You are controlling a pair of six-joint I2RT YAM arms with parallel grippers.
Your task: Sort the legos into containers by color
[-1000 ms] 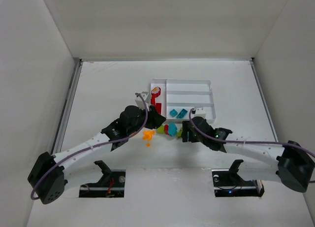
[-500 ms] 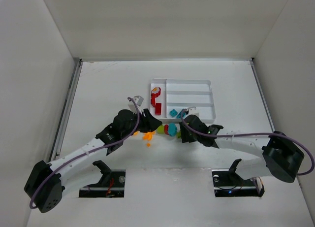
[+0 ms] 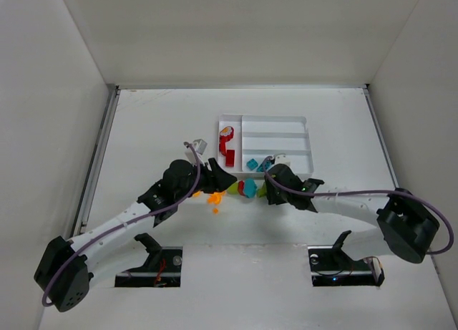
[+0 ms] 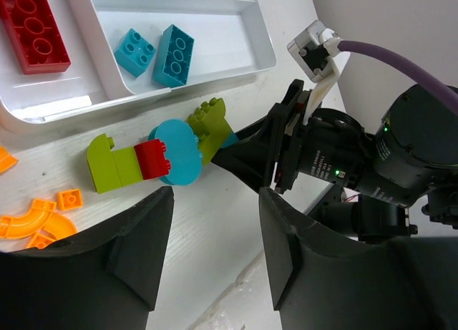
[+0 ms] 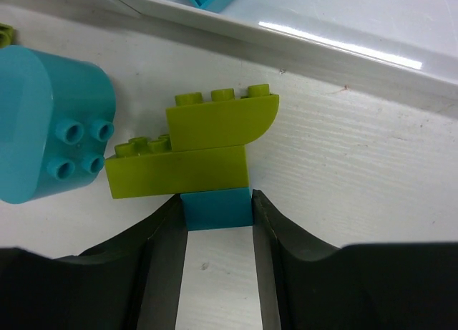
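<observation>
Left gripper [image 4: 215,205] hangs over the white table [image 3: 143,129], jaws open, nothing between its dark matte fingers [image 4: 136,251]. At the far left of its wrist view are the orange legos [image 4: 36,219], curved and square bits, partly cut off by the frame edge and the finger.

Next along is a joined clump:
- lime brick [image 4: 114,164]
- small red brick [image 4: 152,158]
- teal block [image 4: 177,152] with a rounded end
- stepped lime brick [image 4: 207,122]

All are glossy plastic with studs.

Behind the clump is the white tray [image 4: 222,36], smooth with raised walls. A long red brick [image 4: 32,29] lies in the narrow section, cropped at the top. Two teal bricks [image 4: 174,54] lie in the nearest long section.

Right gripper [image 5: 217,219] lies low at the right end of the clump and crowds it. A purple cable [image 4: 401,54] and white plug [image 4: 315,47] stand over it. Its jaws are closed against both sides of a small teal brick [image 5: 217,208] stuck under the stepped lime one. That brick's lower end shows between the fingers.

From above, both grippers cover much of the pile and the pieces blur together. Up close the table shows a faint grain.
</observation>
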